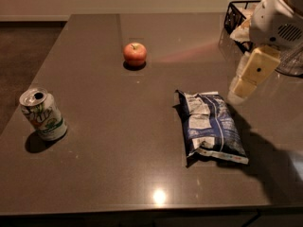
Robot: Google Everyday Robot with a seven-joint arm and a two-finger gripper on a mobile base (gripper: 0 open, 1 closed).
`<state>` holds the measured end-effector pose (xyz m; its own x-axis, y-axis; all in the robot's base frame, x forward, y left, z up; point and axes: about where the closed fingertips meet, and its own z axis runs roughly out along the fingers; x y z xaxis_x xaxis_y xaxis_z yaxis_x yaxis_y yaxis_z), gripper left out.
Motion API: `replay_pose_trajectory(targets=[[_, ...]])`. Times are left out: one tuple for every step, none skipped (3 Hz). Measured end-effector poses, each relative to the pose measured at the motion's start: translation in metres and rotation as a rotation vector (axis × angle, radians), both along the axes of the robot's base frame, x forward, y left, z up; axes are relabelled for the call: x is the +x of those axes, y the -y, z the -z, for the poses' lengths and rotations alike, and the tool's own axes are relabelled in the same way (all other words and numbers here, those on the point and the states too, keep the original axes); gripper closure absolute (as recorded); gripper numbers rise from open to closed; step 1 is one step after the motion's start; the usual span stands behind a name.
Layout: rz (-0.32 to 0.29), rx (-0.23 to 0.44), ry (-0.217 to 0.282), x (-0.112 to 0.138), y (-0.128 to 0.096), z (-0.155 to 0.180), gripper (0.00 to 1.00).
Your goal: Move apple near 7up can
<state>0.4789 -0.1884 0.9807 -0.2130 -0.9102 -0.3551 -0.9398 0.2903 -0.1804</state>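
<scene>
The claw [239,90] hangs over the counter [118,164]; I cannot tell how far open it is. The basket [231,14] behind it holds something pale. Apple [135,54] and can [42,114] sit far to its left, well apart.

Bare table [189,72] between pincer [239,89] and apple [135,54]

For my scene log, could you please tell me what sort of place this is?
Probably a break-room or kitchen counter: a dark countertop holds an apple, a 7up can, a chip bag and a wire basket. The gripper hangs at the right, between bag and basket.
</scene>
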Motion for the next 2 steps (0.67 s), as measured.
replay_pose_trajectory(targets=[[0.011, 0.067, 0.000, 0.040, -0.031, -0.005, 0.00], [0.052, 0.091, 0.008, 0.080, -0.072, 0.002, 0.00]])
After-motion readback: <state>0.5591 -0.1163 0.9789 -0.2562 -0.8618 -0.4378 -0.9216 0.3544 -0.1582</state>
